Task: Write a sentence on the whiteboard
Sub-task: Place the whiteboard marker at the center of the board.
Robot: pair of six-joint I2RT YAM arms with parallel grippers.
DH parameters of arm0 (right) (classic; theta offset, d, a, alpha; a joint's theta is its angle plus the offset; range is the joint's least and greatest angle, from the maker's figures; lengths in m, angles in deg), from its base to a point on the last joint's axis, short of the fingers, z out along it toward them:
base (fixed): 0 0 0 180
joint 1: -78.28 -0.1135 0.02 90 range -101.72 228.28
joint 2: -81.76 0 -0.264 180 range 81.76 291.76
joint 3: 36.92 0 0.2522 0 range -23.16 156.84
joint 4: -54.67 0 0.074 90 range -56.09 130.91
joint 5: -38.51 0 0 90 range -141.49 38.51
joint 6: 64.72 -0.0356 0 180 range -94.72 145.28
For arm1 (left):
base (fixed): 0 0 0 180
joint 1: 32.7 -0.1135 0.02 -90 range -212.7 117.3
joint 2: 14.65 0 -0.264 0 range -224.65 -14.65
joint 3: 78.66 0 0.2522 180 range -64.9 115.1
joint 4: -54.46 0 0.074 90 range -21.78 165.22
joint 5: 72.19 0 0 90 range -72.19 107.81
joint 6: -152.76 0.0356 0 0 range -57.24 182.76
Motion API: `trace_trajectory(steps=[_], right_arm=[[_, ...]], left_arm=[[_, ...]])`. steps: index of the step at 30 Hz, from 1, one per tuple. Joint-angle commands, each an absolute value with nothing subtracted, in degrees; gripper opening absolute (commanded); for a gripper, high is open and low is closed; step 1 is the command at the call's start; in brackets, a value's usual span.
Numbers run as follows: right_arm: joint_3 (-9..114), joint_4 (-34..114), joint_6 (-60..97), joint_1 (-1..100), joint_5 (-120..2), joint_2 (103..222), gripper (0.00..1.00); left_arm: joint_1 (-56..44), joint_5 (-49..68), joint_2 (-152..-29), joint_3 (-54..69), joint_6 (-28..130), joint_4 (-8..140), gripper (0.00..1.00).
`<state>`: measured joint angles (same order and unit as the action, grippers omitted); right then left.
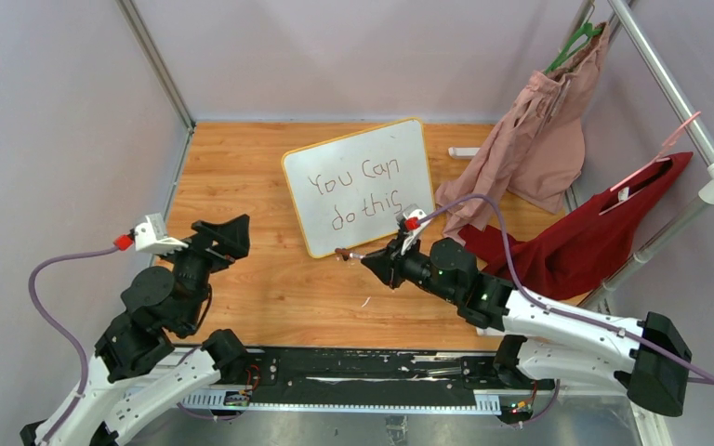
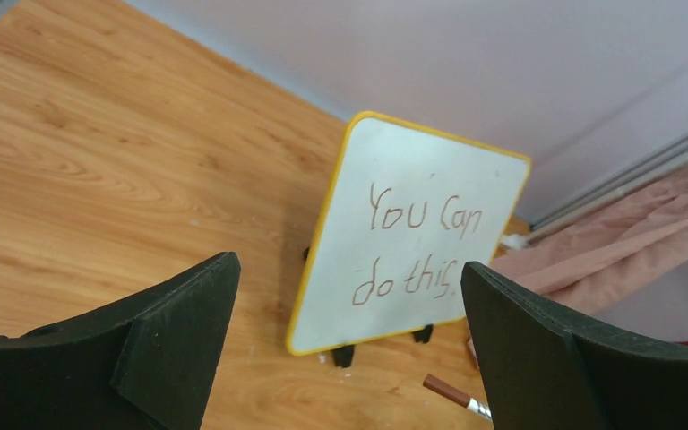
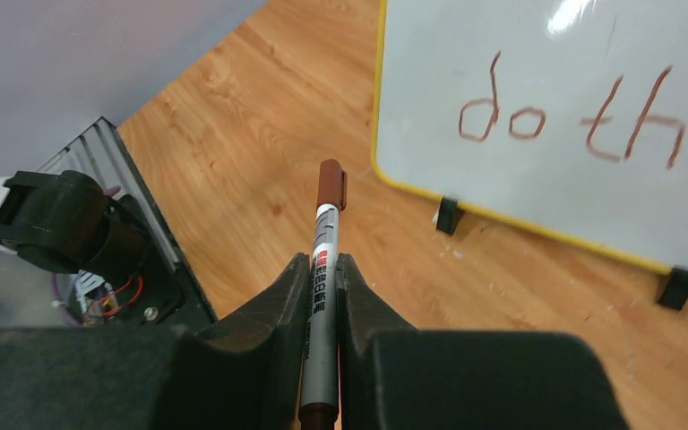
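Right gripper point(image 1: 375, 262) clamps a brown marker point(image 1: 347, 253) by its barrel, cap on, just off the near edge of the whiteboard point(image 1: 390, 139). Left gripper point(image 1: 230, 237), jaws spread wide and holding nothing, hovers over the left side of the table point(image 1: 242, 167). The yellow-framed board stands on black feet toward the table's far edge, centre, bearing the sentence point(image 1: 353, 190) "You Can do this" in two lines. Writing looks complete; only putting the marker down seems left.

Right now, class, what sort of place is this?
Probably a robot test cell: light wooden tabletop walled by plain grey panels, black-and-white left arm and right arm bolted at its edge, yellow-framed rectangular whiteboard.
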<state>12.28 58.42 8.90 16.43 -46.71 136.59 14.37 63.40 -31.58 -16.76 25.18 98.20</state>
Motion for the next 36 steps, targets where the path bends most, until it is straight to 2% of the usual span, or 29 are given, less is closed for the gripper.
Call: trace_trajectory(steps=[1, 5, 9, 15, 23, 27, 31, 36], right_arm=[[8.9, 60.4, -7.6, 21.1, -57.6, 138.5, 0.00], [5.9, 65.8, -15.3, 23.3, -61.7, 142.5, 0.00], [3.9, 68.7, -16.3, 23.3, -63.3, 146.6, 0.00], [1.4, 72.6, -16.0, 23.3, -60.7, 152.7, 0.00], [0.7, 71.0, -14.2, 23.5, -55.9, 157.9, 0.03], [-0.3, 70.4, -14.3, 23.6, -54.2, 158.5, 0.12], [-0.5, 67.8, -14.2, 23.6, -52.8, 158.0, 0.31], [-1.4, 63.6, -14.2, 23.6, -49.3, 155.2, 0.44]], left_arm=[[14.7, 65.4, -33.4, -19.0, 27.5, 100.1, 1.00], [14.7, 63.7, -34.6, -20.4, 26.6, 100.7, 1.00], [14.7, 61.9, -34.5, -22.4, 25.4, 100.7, 1.00], [14.7, 59.8, -34.3, -25.0, 23.8, 100.8, 1.00], [14.7, 59.8, -34.1, -25.7, 23.5, 101.7, 1.00], [14.7, 59.8, -34.0, -26.1, 23.3, 102.2, 1.00], [14.7, 59.8, -33.9, -26.6, 23.2, 102.5, 1.00], [14.7, 59.6, -33.7, -26.8, 22.9, 103.4, 1.00]])
